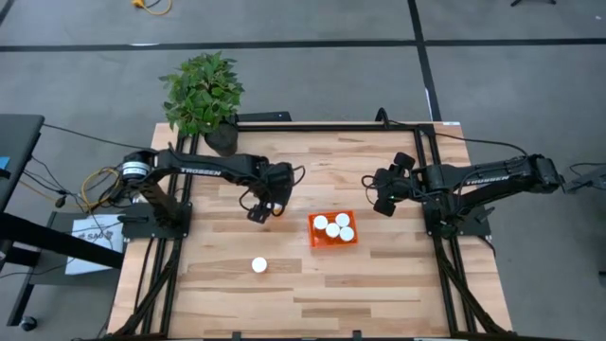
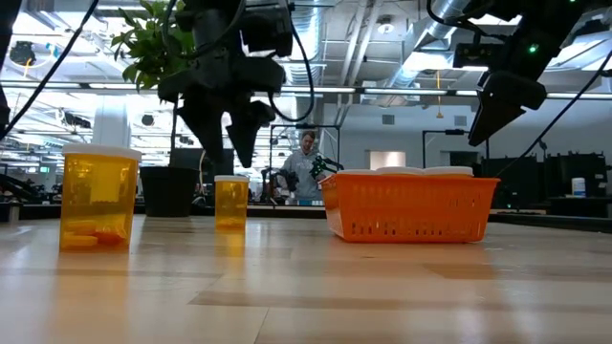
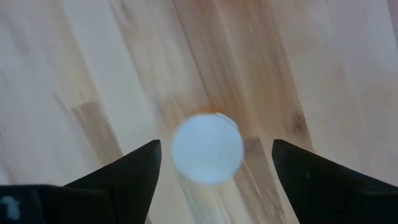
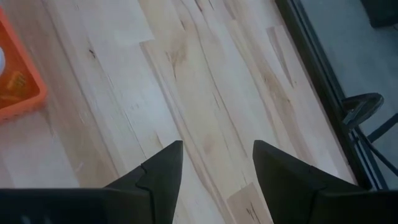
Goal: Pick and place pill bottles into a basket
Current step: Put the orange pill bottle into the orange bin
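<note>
4 white-capped pill bottles point(image 1: 333, 227) stand inside the orange basket point(image 1: 313, 235); 2 more upright on the table, one point(image 1: 258, 265) nearer front, one point(image 1: 256, 215) behind it.

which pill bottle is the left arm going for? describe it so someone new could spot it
On the wooden table, start at the orange basket and look toward the left arm's side. A pill bottle stands upright there, directly under the left gripper, between its open fingers. The other loose pill bottle stands alone nearer the table's front edge, with no gripper over it.
</note>
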Robot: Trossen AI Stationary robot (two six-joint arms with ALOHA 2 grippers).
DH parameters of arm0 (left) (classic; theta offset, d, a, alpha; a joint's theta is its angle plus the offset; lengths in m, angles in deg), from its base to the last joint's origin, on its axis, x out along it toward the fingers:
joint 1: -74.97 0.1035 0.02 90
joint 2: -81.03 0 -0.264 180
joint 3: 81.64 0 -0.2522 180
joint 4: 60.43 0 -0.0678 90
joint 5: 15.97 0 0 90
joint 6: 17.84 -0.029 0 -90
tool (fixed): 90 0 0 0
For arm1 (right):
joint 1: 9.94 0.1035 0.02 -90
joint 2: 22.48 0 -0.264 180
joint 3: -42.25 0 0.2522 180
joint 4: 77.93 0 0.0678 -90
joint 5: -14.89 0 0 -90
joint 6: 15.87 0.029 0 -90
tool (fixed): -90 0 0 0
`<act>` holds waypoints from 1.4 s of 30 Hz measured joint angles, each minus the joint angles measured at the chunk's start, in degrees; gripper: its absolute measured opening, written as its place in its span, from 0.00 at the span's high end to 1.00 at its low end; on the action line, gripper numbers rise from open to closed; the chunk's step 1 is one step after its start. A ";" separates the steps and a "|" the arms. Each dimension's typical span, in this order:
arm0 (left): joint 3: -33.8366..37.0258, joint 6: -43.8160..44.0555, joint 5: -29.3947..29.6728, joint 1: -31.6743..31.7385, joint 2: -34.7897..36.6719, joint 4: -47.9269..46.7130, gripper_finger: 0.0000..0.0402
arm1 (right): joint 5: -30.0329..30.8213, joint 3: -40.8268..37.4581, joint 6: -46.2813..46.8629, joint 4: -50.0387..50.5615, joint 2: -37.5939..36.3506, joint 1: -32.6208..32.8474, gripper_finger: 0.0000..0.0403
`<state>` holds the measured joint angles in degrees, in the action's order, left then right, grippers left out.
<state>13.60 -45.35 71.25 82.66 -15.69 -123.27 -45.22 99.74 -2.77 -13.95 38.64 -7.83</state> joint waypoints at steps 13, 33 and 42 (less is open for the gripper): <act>0.06 -2.19 -1.02 0.62 -1.82 0.01 0.26 | 0.02 0.00 0.02 0.07 0.00 0.00 0.53; 1.85 -5.27 -2.14 2.35 -3.74 2.39 0.26 | 0.04 0.01 0.01 0.17 0.00 -2.61 0.53; 2.97 -7.02 -3.43 3.02 -3.74 3.98 0.26 | 0.02 0.00 0.00 0.20 0.00 -4.12 0.53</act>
<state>16.57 -52.37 67.82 85.68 -19.43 -119.29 -45.20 99.74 -2.77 -13.75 38.64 -11.95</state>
